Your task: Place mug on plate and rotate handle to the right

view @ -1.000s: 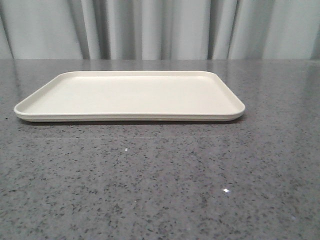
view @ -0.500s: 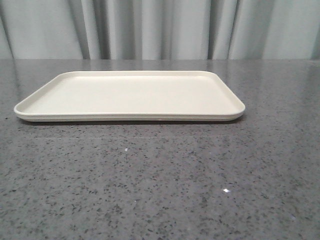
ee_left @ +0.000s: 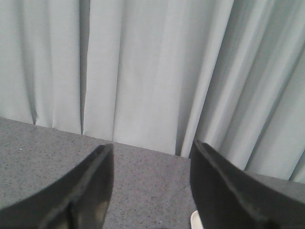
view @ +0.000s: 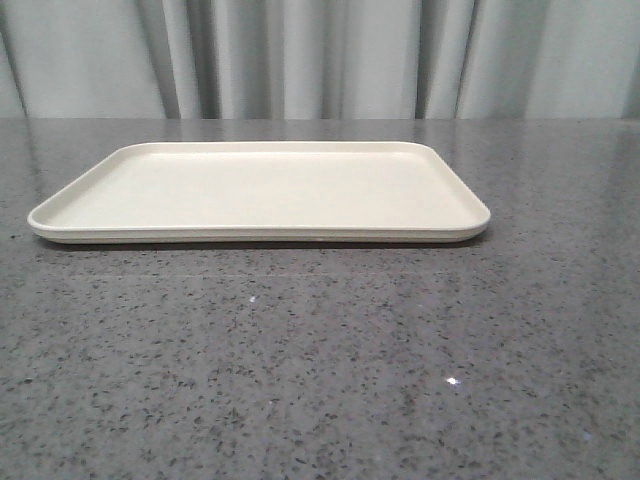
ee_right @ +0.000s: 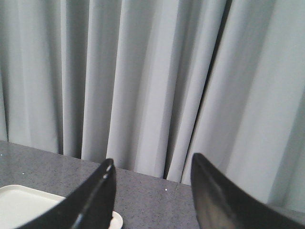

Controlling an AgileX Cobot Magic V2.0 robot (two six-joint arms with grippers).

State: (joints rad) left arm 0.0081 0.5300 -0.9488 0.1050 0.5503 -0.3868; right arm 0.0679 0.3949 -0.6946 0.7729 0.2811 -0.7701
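Note:
The cream plate (view: 260, 190) lies flat on the grey speckled table, across the middle of the front view, with nothing on it. The mug and its handle are out of view in every frame. My left gripper (ee_left: 151, 151) is open, its two black fingers wide apart over bare table, with a sliver of the plate (ee_left: 194, 220) beside one finger. My right gripper (ee_right: 152, 164) is open too, with nothing between its fingers; a corner of the plate (ee_right: 19, 204) shows beside one finger. Neither gripper appears in the front view.
A pale grey pleated curtain (view: 320, 55) hangs along the table's far edge and fills most of both wrist views. Grey speckled tabletop (view: 320, 370) stretches in front of the plate.

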